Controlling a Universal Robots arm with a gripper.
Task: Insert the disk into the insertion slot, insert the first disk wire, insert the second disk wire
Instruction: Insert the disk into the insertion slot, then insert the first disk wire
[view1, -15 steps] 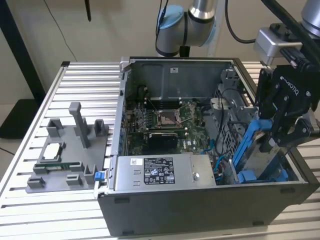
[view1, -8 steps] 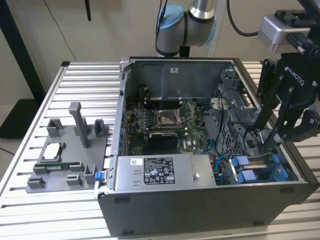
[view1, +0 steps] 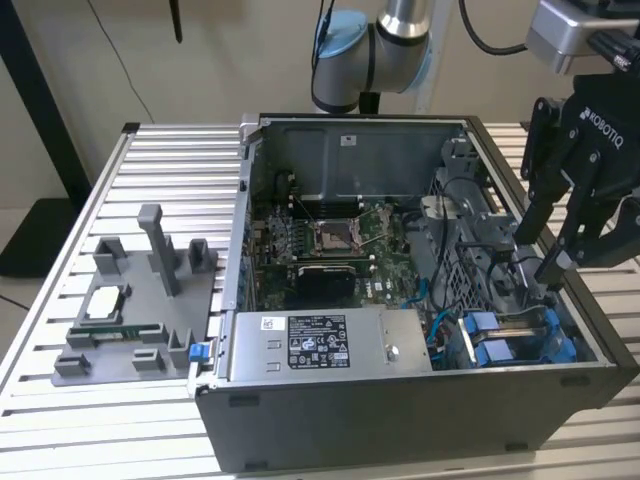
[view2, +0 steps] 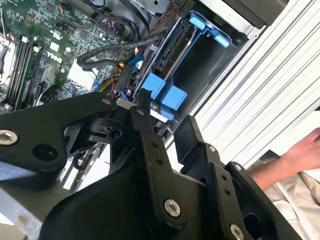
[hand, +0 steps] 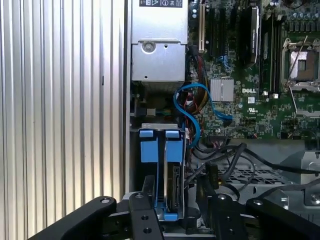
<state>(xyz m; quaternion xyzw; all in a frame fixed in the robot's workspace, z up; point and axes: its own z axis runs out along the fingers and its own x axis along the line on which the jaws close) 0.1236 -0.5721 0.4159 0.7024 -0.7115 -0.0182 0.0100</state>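
Hovering open and empty, gripper (view1: 540, 255) sits over disk (hand: 172, 190) standing in insertion slot (hand: 134, 170); seating likely needs straight downward push, staying clear of blue cable (hand: 192, 117).

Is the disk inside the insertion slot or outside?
Inside: the disk sits within the insertion slot, blue tabs at the opening; how deep, cannot tell.

Backdrop: plain beige wall (view1: 220, 60) with a thin dark cable (view1: 112, 60) running down it, ribbed aluminium-slat tabletop (view1: 170, 160) under even soft light, slanted black stand post (view1: 45, 110) at the exterior view's left, dark base (view1: 30, 240) on pale floor (view1: 8, 300).
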